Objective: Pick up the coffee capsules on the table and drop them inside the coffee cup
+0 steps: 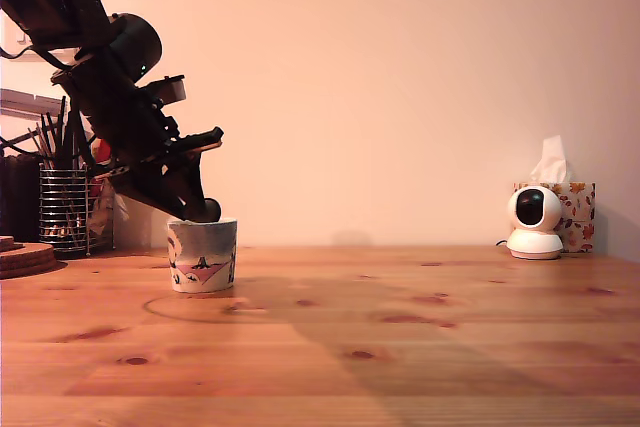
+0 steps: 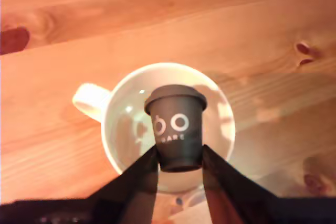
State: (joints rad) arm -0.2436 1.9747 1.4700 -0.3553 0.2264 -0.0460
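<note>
Up front I see my table [image 1: 400,367], orange wood with dark knots. A bit further back sits the coffee cup [image 1: 202,255]. My gripper [image 2: 180,157] hangs right over it. Its two fingers [image 2: 142,179] pinch a dark coffee capsule [image 2: 177,124] above the cup's white inside. Far back stand a wire holder [image 1: 68,209], a small white camera [image 1: 535,219] and a tissue box [image 1: 578,209].
</note>
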